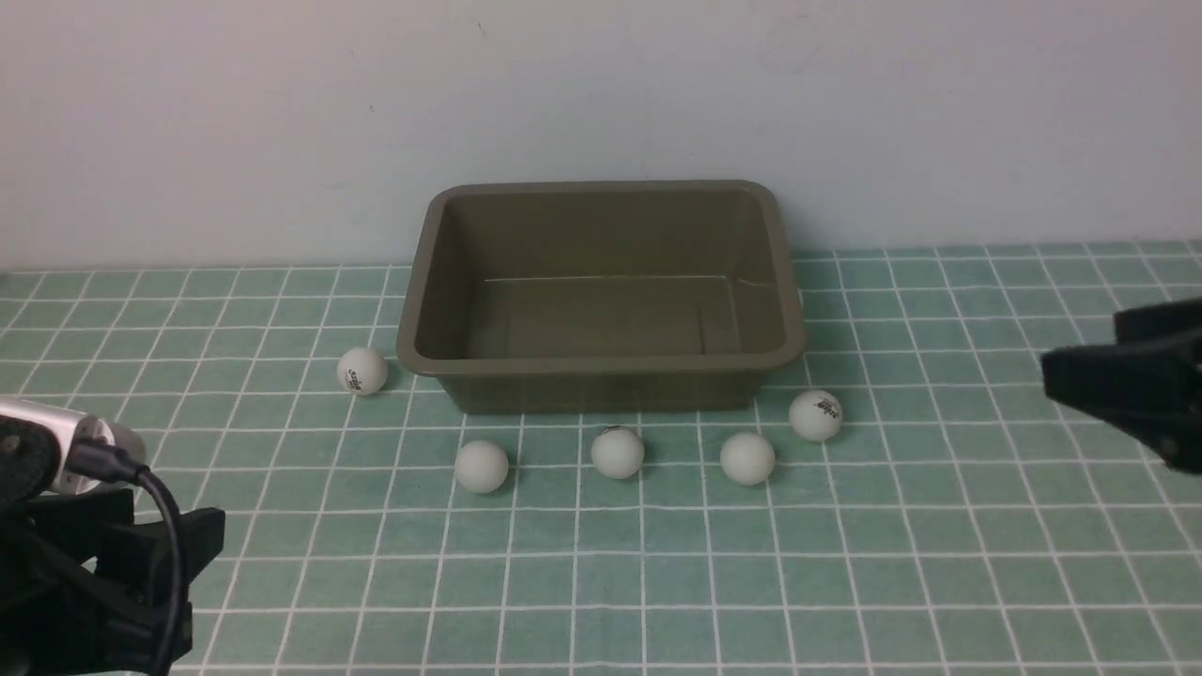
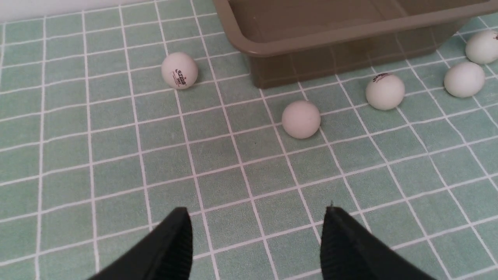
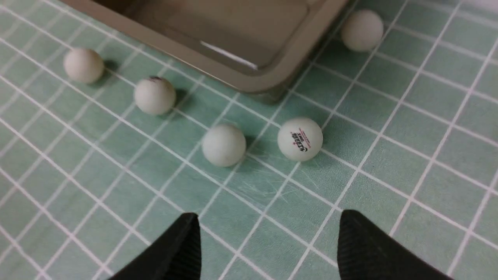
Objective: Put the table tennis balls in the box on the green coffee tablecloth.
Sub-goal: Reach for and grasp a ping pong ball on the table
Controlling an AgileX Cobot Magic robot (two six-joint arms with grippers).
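Several matte white balls [image 1: 618,453], some logo-printed, on teal grid cloth [image 1: 939,563] by olive-brown box [image 1: 601,390]; both jaws apart, empty.

The black left arm [image 1: 75,601] is carrying a silver cylinder [image 1: 89,441] and a looping cable [image 1: 176,526]; the left gripper [image 2: 256,233] and right gripper [image 3: 268,237] are showing ribbed black fingers [image 2: 175,249].

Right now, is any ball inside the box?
No: the box holds nothing; the balls lie outside it on the tablecloth.
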